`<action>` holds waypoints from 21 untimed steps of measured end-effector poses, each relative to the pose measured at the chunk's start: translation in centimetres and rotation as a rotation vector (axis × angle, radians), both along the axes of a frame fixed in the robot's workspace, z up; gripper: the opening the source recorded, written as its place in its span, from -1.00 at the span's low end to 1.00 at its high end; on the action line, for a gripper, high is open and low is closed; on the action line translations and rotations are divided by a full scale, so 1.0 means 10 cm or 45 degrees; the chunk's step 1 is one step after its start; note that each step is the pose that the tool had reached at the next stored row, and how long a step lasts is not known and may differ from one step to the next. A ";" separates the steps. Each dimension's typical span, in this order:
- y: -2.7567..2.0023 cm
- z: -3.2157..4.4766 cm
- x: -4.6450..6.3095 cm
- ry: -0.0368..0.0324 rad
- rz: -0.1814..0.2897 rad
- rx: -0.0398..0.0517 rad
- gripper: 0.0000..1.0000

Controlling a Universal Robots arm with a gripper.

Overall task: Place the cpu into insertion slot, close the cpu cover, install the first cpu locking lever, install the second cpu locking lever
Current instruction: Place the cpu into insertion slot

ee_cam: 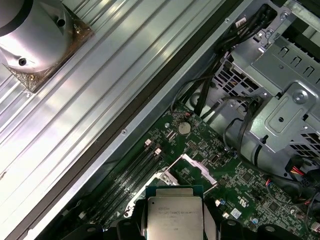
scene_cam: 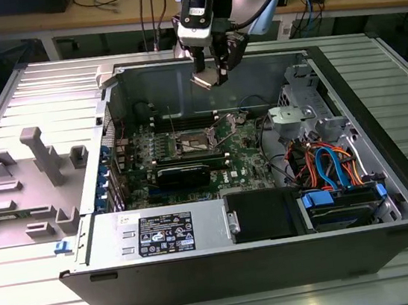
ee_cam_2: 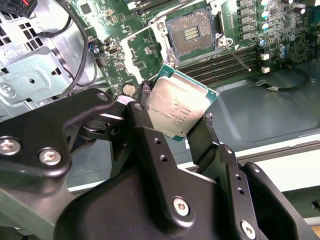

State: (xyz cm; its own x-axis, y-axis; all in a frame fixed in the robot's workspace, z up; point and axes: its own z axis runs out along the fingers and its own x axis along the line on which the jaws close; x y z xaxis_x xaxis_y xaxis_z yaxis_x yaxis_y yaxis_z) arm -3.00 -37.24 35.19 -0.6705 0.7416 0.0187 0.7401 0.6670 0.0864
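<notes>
My gripper point(scene_cam: 211, 71) hangs over the back of the open computer case, shut on the cpu point(scene_cam: 205, 80), a small silver-topped square chip. In the second wrist view the black fingers point(ee_cam_2: 138, 111) clamp the cpu point(ee_cam_2: 183, 106) by two opposite edges. Below and apart from it lies the insertion slot point(ee_cam_2: 193, 31), its dark centre bare, also seen in the exterior view as the insertion slot point(scene_cam: 192, 143). The cpu cover point(ee_cam_2: 136, 49) stands swung open beside the slot. Thin wire levers point(ee_cam_2: 237, 55) stick up, unlatched. In the first wrist view the cpu point(ee_cam: 174, 216) hovers above the motherboard point(ee_cam: 225, 180).
The green motherboard point(scene_cam: 238, 155) lies inside the black case point(scene_cam: 382, 136), with long black memory slots point(ee_cam_2: 225, 62) beside the socket. A metal drive cage point(scene_cam: 299, 106) and orange and blue cables point(scene_cam: 334, 165) fill the exterior view's right. A grey fixture tray point(scene_cam: 34, 175) sits left of the case.
</notes>
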 end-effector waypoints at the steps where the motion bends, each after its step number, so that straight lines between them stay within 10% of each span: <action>1: 0.000 0.000 0.00 0.0000 -0.001 0.000 0.08; 21: -0.003 -0.102 -0.07 0.0009 -0.265 -0.001 0.08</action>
State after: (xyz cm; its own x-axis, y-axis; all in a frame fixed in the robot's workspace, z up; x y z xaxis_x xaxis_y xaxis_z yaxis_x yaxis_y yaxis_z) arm -3.73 -37.26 34.16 -0.5025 0.8644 0.0185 0.8622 0.4994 0.0855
